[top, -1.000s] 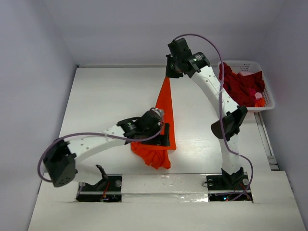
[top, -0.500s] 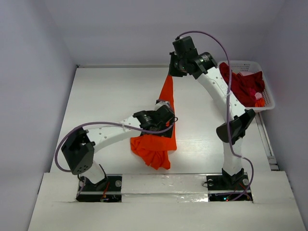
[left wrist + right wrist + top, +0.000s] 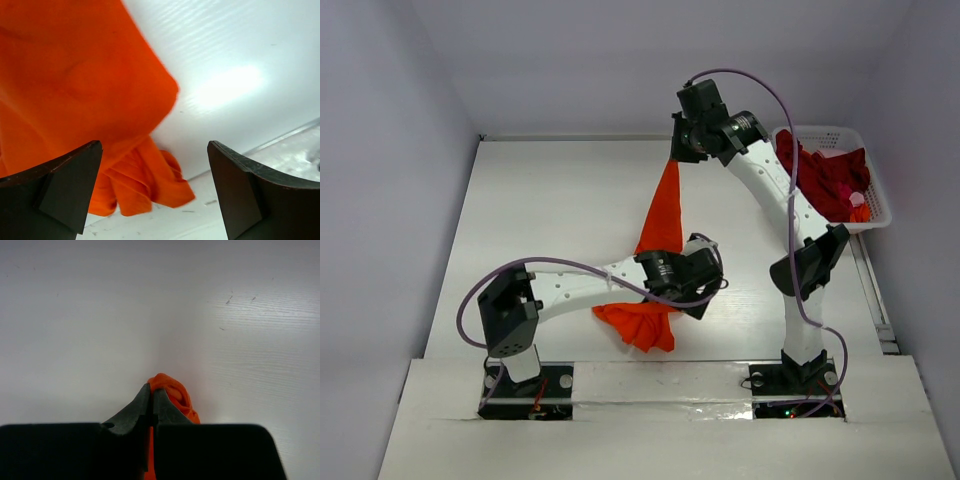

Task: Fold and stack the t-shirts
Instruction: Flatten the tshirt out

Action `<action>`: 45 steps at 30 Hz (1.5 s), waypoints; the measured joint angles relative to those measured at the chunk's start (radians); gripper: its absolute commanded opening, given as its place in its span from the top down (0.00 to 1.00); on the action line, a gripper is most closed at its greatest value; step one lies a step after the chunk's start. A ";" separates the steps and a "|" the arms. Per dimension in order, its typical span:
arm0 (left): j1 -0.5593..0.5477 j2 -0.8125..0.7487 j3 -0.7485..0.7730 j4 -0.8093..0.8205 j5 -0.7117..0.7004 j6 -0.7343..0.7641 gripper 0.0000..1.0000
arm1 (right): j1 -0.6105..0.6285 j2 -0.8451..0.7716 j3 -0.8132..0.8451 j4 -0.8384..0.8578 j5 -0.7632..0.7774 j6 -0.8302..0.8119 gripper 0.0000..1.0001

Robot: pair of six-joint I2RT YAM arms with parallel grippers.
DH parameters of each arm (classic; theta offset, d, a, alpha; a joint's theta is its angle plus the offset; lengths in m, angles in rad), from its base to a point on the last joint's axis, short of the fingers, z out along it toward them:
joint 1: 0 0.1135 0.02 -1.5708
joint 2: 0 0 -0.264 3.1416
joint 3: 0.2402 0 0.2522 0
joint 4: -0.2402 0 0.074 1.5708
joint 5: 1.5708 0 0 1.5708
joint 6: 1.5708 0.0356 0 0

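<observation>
The bright orange t-shirt (image 3: 660, 215) hangs in a long stretched strip from my right gripper (image 3: 677, 157), which is shut on its top end high over the back of the table. Its lower part lies bunched (image 3: 640, 325) on the table near the front. In the right wrist view the closed gripper (image 3: 152, 392) pinches a wad of orange t-shirt (image 3: 175, 392). My left gripper (image 3: 695, 290) hovers just right of the hanging cloth, jaws wide open and empty; its view shows the orange t-shirt (image 3: 75, 85) reaching into the gap. The dark red t-shirt (image 3: 820, 180) lies heaped in the basket.
The white lattice basket (image 3: 876, 215) stands at the back right edge of the table. A metal rail (image 3: 660, 365) runs along the front edge by the arm bases. Grey walls close in the back and both sides.
My left arm has swung right, its gripper moving from the cloth's left side across to its right side, still open. The right gripper has held the orange t-shirt up almost in place.
</observation>
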 measured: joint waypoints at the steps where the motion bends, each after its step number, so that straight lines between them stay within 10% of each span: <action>1: -0.012 0.000 0.016 -0.003 0.005 0.002 0.15 | 0.000 0.000 -0.002 -0.001 0.000 0.000 1.00; 45: -0.067 0.248 0.087 -0.017 -0.117 0.040 0.16 | -0.019 -0.048 -0.101 0.074 -0.026 0.000 1.00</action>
